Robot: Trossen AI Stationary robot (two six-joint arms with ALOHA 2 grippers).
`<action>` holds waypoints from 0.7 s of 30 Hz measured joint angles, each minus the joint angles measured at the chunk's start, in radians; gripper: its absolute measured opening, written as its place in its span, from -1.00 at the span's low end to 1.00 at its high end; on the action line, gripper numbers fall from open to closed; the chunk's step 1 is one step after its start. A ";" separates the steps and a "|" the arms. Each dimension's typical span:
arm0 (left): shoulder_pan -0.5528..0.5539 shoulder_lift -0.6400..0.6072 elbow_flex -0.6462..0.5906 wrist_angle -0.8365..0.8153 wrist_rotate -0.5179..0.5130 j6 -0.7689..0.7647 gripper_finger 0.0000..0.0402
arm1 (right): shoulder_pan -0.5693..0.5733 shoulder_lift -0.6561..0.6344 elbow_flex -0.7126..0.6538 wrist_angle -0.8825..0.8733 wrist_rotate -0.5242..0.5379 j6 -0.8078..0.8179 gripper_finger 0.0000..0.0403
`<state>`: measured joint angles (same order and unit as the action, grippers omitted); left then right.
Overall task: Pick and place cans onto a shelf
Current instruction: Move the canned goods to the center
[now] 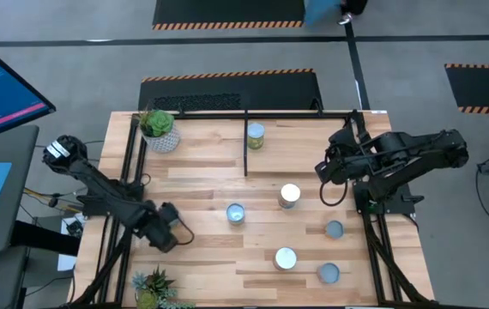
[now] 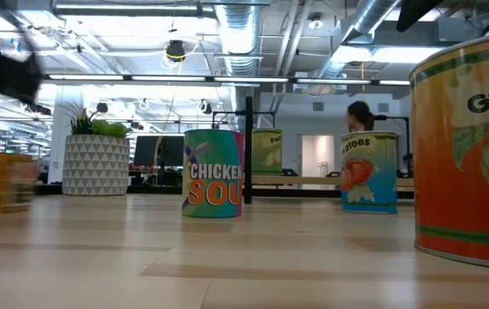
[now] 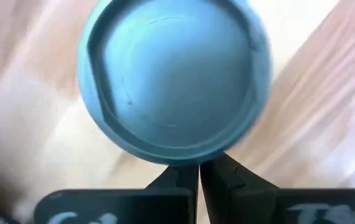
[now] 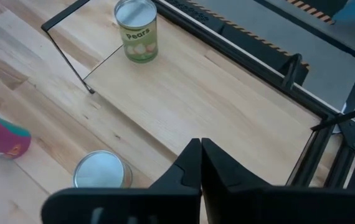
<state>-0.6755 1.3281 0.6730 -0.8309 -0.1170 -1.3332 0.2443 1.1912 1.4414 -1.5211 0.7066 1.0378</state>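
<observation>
Green-labelled pears can (image 4: 136, 30) upright in shelf (image 4: 227, 93), silvery top – both grippers closed, the right empty, the left pinching a can by its rim

Grey floor (image 1: 81, 77) with striped black mats (image 1: 227, 12) at twelve o'clock; exposed ducts (image 2: 236, 34), strip lights overhead.

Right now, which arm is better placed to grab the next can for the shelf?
Right, probably. The right gripper, shut and empty, hangs by the shelf, close to the silver-topped can. The left gripper is shut at the table's near left, farther from the shelf bay.
</observation>
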 joint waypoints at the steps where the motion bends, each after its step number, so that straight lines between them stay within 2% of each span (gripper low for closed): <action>1: 0.013 0.000 0.007 0.000 0.002 0.026 -1.00 | 0.000 0.000 0.000 0.000 -0.001 0.000 -0.92; 5: 0.015 0.000 0.030 -0.085 0.139 0.083 -1.00 | 0.001 0.000 0.000 -0.001 -0.006 -0.001 -0.92; 7: 0.003 0.000 0.030 -0.149 0.163 0.082 -1.00 | 0.005 0.000 0.000 -0.005 -0.011 -0.002 -0.90; 13: 0.030 0.000 0.000 -0.218 0.045 0.037 -1.00 | 0.005 0.000 0.000 -0.008 -0.029 -0.002 -0.90; 16: 0.074 0.000 -0.031 -0.158 0.021 0.096 -1.00 | 0.005 0.000 0.000 -0.008 -0.031 -0.001 -0.92; 21: 0.177 0.000 -0.066 0.041 -0.026 0.214 -1.00 | 0.005 0.000 0.000 -0.008 -0.034 0.001 -0.91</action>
<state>-0.4983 1.3277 0.6074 -0.7897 -0.1426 -1.1196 0.2489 1.1912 1.4418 -1.5288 0.6722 1.0391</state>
